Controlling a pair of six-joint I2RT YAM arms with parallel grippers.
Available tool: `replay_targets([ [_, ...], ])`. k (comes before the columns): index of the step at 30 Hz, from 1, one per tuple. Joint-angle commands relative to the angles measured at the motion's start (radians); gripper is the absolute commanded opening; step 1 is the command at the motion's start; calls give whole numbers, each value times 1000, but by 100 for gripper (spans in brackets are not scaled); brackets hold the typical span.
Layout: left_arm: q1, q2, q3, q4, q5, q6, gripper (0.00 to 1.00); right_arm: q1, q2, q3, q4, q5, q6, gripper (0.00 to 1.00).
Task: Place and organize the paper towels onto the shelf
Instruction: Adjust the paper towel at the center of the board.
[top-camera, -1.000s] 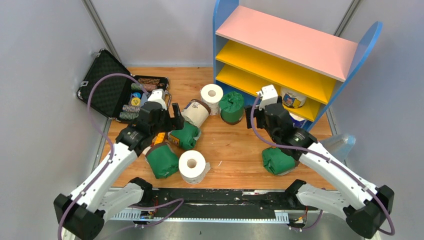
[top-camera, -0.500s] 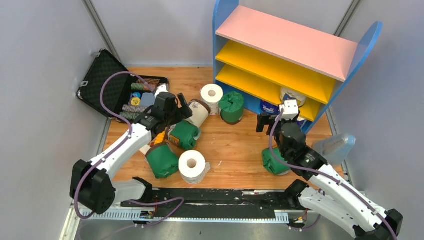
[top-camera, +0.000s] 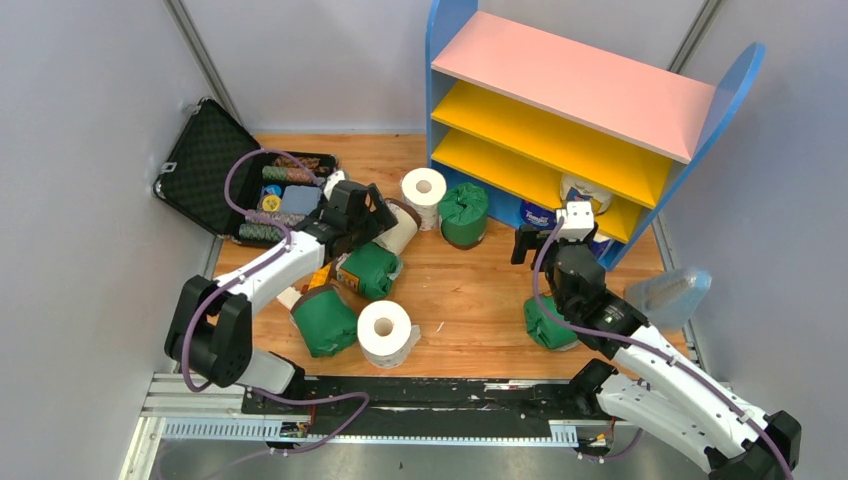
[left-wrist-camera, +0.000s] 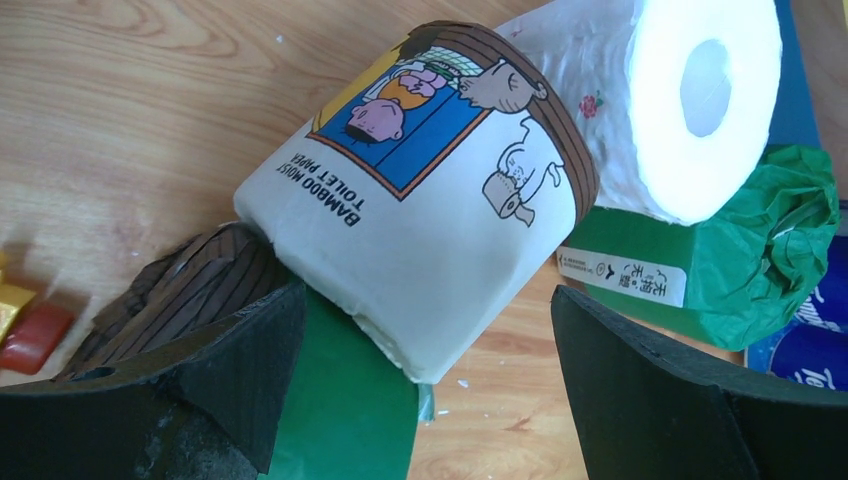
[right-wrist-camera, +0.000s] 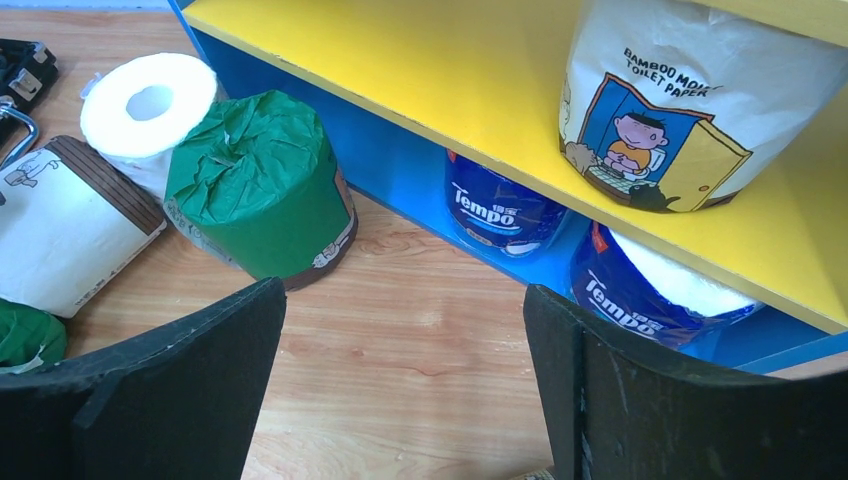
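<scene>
The yellow board (right-wrist-camera: 400, 70) hides the tops of the blue-wrapped rolls (right-wrist-camera: 500, 215) under it

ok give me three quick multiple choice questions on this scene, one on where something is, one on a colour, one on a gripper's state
1. Where are the blue Tempo rolls?
A on the pink top board
B under the lowest yellow board
C in the black case

2. What colour wraps the upright roll beside the bare white roll?
A green
B red
C black

3. How is the left gripper?
A shut on a green roll
B shut on nothing
C open

Answers:
1 B, both sit on the blue bottom board below that board in the right wrist view.
2 A, its crinkled wrap is plainly green.
3 C, its fingers stand wide apart with the cream bamboo roll ahead between them.
</scene>
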Motion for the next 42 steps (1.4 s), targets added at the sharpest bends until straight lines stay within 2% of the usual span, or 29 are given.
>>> replay_targets([
  [1,3,40,15,69,25,-70,100,2,20,2,40,24,14,91],
  [13,-5,96,-7,187,30,-216,100,2,42,11,23,44,23,91],
  [20,-8,31,-41,296,-73,-260,99,2,46,11,23,61,23,91],
  [26,-8,46,44,239,-77,-184,99,2,46,11,23,62,22,91],
  [33,-17,19,-48,215,-7,-264,100,2,47,11,23,65,22,91],
  [42,-76,23,-28,146,-48,-253,100,2,53,11,22,66,23,91],
])
